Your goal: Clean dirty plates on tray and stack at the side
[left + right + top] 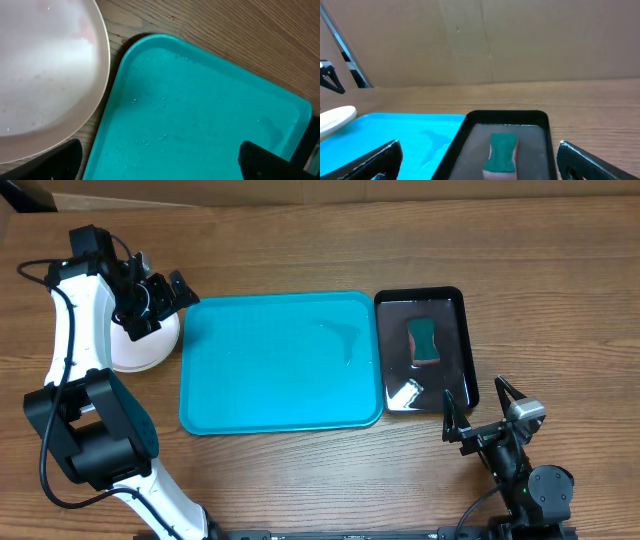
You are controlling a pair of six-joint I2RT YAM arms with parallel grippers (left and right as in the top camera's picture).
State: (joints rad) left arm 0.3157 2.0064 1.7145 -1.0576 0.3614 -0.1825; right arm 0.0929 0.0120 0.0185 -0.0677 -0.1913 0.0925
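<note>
The turquoise tray [280, 360] lies mid-table, bare but for wet streaks [200, 110]. To its left a white plate [150, 348] rests on the wood; in the left wrist view the plate [45, 75] shows faint pinkish smears. My left gripper [165, 300] hovers over the plate's right edge and the tray's far-left corner, open with nothing between its black fingers [55, 162]; the gripper [160, 165] looks down on the tray. My right gripper [474, 390] stands open and empty at the front right, facing the black tray.
A glossy black tray [462, 350] sits right of the turquoise one, holding a green-topped sponge [424, 340] and a small white object [406, 392]. In the right wrist view the sponge [501, 150] lies ahead. A cardboard wall [520, 40] backs the table.
</note>
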